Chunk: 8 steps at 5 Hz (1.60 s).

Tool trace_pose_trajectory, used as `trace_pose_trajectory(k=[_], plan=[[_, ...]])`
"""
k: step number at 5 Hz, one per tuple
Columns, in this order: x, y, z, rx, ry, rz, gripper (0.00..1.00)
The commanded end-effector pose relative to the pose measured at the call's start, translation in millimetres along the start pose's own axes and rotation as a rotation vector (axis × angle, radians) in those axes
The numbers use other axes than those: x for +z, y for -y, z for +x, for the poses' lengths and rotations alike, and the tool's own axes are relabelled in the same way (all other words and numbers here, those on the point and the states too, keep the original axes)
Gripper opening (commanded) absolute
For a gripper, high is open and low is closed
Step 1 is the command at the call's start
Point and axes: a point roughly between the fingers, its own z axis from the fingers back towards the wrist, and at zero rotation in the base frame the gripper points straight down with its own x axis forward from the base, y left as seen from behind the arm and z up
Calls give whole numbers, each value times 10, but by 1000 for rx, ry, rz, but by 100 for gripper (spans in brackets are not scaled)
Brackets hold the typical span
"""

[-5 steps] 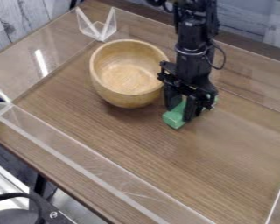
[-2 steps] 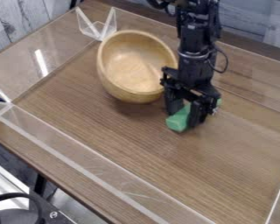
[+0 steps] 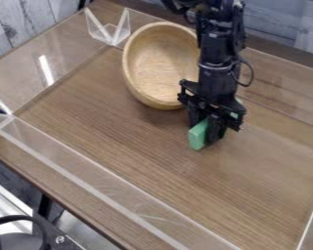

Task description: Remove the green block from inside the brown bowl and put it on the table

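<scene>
Camera view: one black arm [image 3: 219, 44] reaches down from the far edge over the wooden table [image 3: 113, 166].
Gripper [image 3: 200, 119]: low at the near side of the bowl, fingers pointing down, drawn in narrow; from where I stand I cannot tell whether it has the block pinched.
Block [image 3: 198, 136]: green, right at the fingertips, partly covered by them, its near end showing on the side away from the bowl.
Block and bowl: the block is outside the bowl, just beside its rim, towards the near right of the picture; I cannot tell whether its underside meets the tabletop.
Bowl [image 3: 152, 68]: round, light tan, tipped so its mouth shows; the arm hides its right edge.
Inside the bowl: bare pale wood in the part I can see.
Clear plastic piece [image 3: 109, 27]: near the far left of the bowl, apart from it.
</scene>
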Motion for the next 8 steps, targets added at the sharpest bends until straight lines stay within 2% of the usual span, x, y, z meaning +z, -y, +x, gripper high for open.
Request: trace_pose_trajectory(k=[1,6,8], plan=[[78,12,-22,6,12,-6,0],[102,-9,-68,31,7,-21,0],[313,-17,-156,40,46,-14,0]])
